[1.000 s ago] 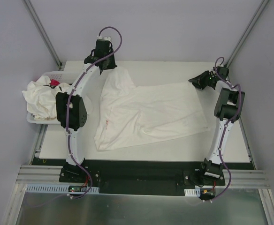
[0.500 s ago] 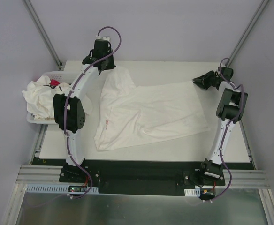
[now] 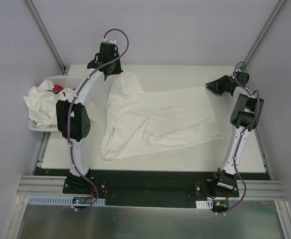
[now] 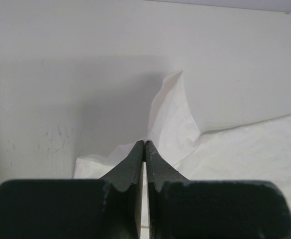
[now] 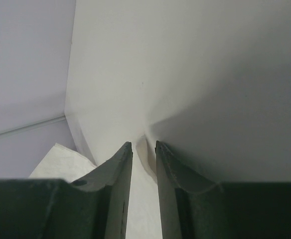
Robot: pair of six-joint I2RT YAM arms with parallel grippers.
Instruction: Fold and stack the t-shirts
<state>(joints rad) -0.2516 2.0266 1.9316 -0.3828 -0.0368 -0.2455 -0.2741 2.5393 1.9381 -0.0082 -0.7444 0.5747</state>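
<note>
One off-white t-shirt (image 3: 155,119) lies spread and creased across the middle of the white table (image 3: 245,149). My left gripper (image 3: 117,73) is at the shirt's far left corner and is shut on that fabric. The left wrist view shows the cloth (image 4: 175,114) rising in a peak to the closed tips of the left gripper (image 4: 145,143). My right gripper (image 3: 208,85) is at the shirt's far right corner. It is open, with the shirt's corner between the tips of the right gripper (image 5: 143,144).
A white perforated basket (image 3: 61,79) stands at the table's left edge, heaped with more crumpled t-shirts (image 3: 43,104) and a small red packet (image 3: 58,88). Grey walls close in on the back and sides. The table's far right corner is near the right gripper.
The right gripper has drawn back a little to the right. The left arm's elbow has shifted slightly left, its gripper still on the fabric.
</note>
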